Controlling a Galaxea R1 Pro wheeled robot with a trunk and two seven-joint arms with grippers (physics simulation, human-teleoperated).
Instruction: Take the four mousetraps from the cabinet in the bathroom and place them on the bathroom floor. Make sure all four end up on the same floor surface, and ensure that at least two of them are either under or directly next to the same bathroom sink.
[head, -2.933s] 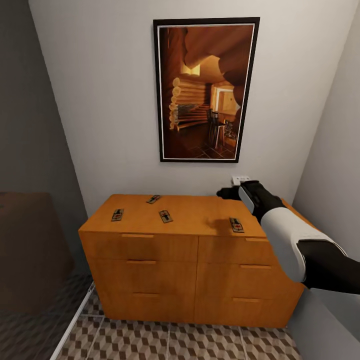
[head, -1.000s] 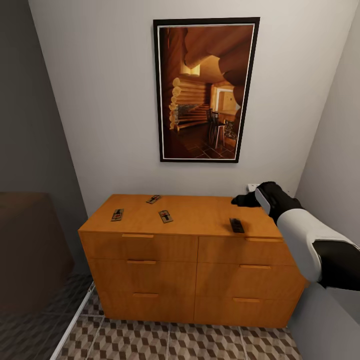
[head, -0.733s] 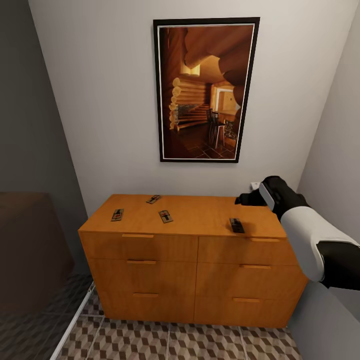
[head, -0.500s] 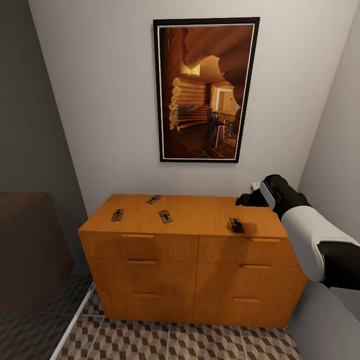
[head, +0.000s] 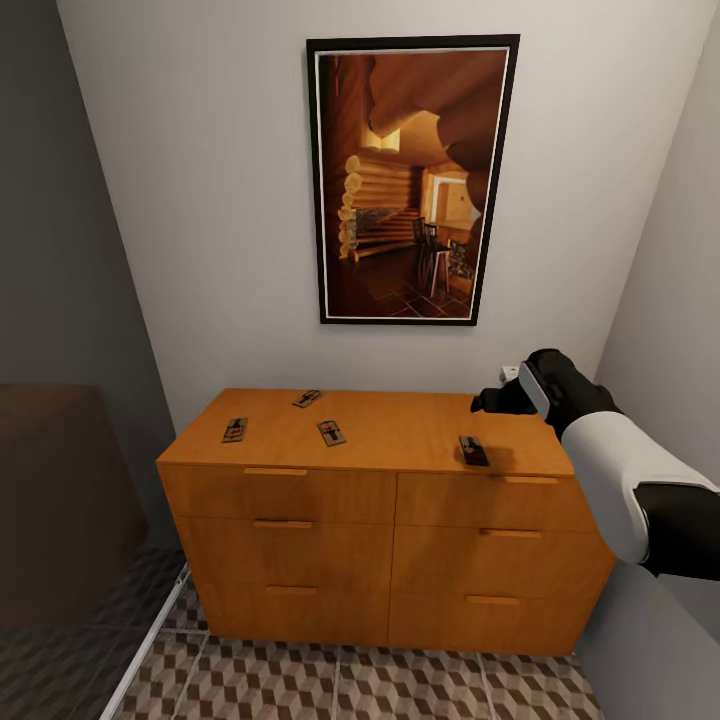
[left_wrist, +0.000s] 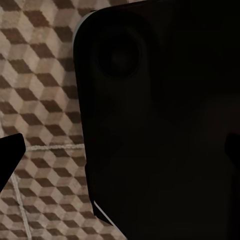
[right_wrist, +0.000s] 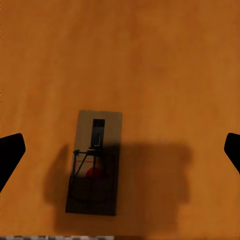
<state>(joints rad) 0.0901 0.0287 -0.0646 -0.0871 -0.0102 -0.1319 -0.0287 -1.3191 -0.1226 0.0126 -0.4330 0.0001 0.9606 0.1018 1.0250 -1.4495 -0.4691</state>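
Several mousetraps lie on top of the orange wooden cabinet (head: 380, 500): one at the left (head: 235, 430), one at the back (head: 307, 398), one in the middle (head: 332, 432) and one at the right (head: 473, 450). My right gripper (head: 485, 402) hovers just above and behind the right mousetrap (right_wrist: 95, 162), open, with that trap lying flat between and below its spread fingertips (right_wrist: 10, 152). My left gripper (left_wrist: 120, 150) hangs open over the bathroom floor (left_wrist: 45, 100), holding nothing. The bathroom sink is out of view.
A framed picture (head: 410, 180) hangs on the wall above the cabinet. A white wall socket (head: 510, 373) sits behind my right wrist. The side wall stands close on the right. Cube-patterned tiles (head: 350, 685) run in front of the cabinet, and a dark doorway area lies at the left.
My right arm has swung right along the back of the cabinet top, then stayed still for the last half second. The mousetraps have not moved.
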